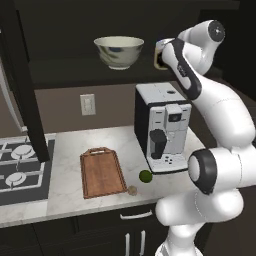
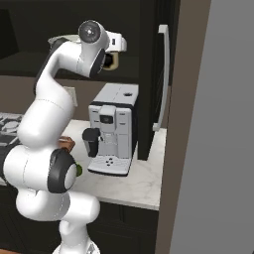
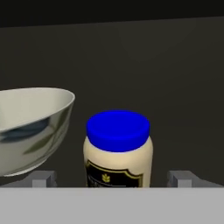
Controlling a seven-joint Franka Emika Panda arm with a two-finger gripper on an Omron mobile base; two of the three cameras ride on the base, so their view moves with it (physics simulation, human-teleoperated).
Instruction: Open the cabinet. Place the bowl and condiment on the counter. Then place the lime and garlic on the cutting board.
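Note:
The dark cabinet (image 1: pixel 65 20) is open, its left door (image 1: pixel 22 100) swung out. On its shelf the cream-white bowl (image 1: pixel 119 51) stands left of the blue-lidded condiment (image 3: pixel 118 151) jar. My gripper (image 3: pixel 113 180) is open and level with the jar. Its fingertips (image 3: pixel 43 178) are spread to either side and touch nothing. From the left base camera the gripper (image 1: pixel 159 55) sits right of the bowl, inside the cabinet. On the counter (image 1: pixel 70 145) lies the cutting board (image 1: pixel 102 172). The lime (image 1: pixel 145 176) and garlic (image 1: pixel 132 190) rest beside its right edge.
A white coffee machine (image 1: pixel 162 127) stands on the counter directly under the hand. A stove (image 1: pixel 20 170) lies at the left. The right cabinet door (image 2: pixel 154 74) with its silver handle (image 2: pixel 165 74) hangs open beside the arm. A wall outlet (image 1: pixel 88 104) is behind the board.

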